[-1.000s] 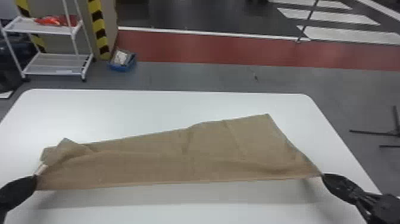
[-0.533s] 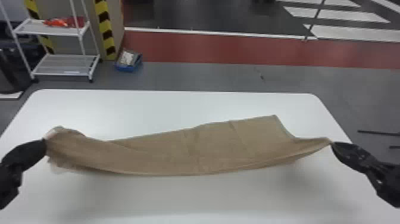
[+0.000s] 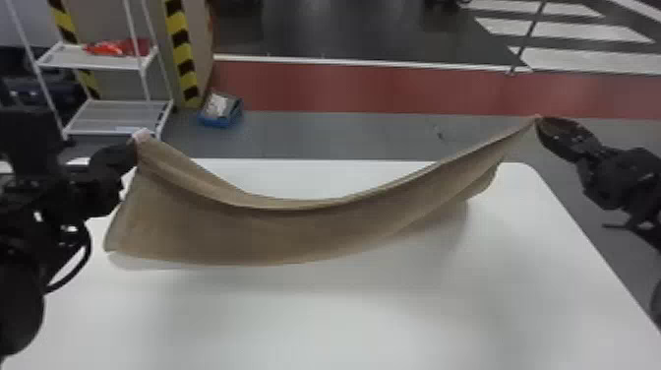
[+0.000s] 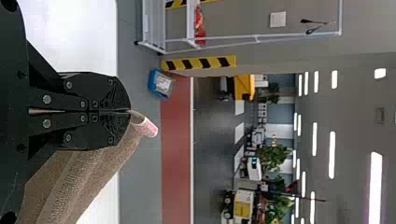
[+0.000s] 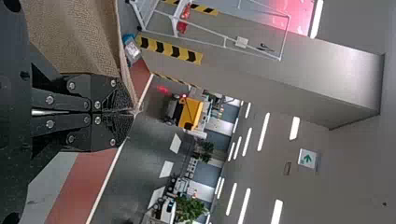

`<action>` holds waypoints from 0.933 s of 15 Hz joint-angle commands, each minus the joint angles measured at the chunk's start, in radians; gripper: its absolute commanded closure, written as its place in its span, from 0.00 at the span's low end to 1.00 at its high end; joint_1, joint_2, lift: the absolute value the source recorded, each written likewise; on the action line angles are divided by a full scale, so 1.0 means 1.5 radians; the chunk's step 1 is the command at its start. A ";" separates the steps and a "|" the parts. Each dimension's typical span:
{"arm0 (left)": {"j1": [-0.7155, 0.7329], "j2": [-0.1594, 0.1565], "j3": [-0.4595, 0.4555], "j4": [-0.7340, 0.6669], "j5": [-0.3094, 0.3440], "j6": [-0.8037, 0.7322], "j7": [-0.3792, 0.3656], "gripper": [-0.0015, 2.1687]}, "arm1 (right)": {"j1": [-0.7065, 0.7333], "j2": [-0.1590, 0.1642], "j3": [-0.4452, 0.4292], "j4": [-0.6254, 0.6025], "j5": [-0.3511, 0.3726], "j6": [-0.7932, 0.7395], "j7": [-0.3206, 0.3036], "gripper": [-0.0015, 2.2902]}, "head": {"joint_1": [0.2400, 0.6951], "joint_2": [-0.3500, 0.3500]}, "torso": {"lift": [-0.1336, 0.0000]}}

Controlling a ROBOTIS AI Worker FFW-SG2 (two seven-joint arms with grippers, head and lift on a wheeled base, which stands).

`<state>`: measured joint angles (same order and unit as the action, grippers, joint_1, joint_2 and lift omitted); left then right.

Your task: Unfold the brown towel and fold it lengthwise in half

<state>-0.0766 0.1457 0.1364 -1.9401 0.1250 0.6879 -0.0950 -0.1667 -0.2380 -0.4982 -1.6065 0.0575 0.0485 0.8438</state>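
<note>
While the white table [image 3: 315, 320] spreads below and between both grippers, the left gripper [image 3: 133, 144] has its two fingers pressed together on one upper corner of the brown towel [image 3: 275, 231]. A pinkish-white tab [image 4: 148, 127] pokes out just past its fingertips. The right gripper [image 3: 538, 121] is closed too, pinching the opposite upper corner right at its tips. Between the two, the towel hangs over the table in a long sag – its middle lower than either gripper, its left side dropping below the left one in a broad flap. Whether its lower edge touches the table, I cannot tell.

Farther off, beyond the left gripper, stands a white rack [image 3: 74, 59] with something red [image 3: 115, 47] on its upper shelf – and a blue box [image 3: 221, 119] sits on the floor beside it, between the grippers as the head view shows them.
</note>
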 commanded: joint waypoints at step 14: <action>0.185 -0.007 -0.016 -0.233 -0.073 0.353 0.067 0.80 | 0.155 -0.050 -0.031 0.021 -0.048 -0.113 0.036 0.53 | 0.90 0.34 | 0.11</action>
<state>0.1371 0.1485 0.1192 -2.2359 0.0545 1.1302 0.0045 0.0071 -0.3127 -0.5250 -1.5814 -0.0122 -0.0756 0.8847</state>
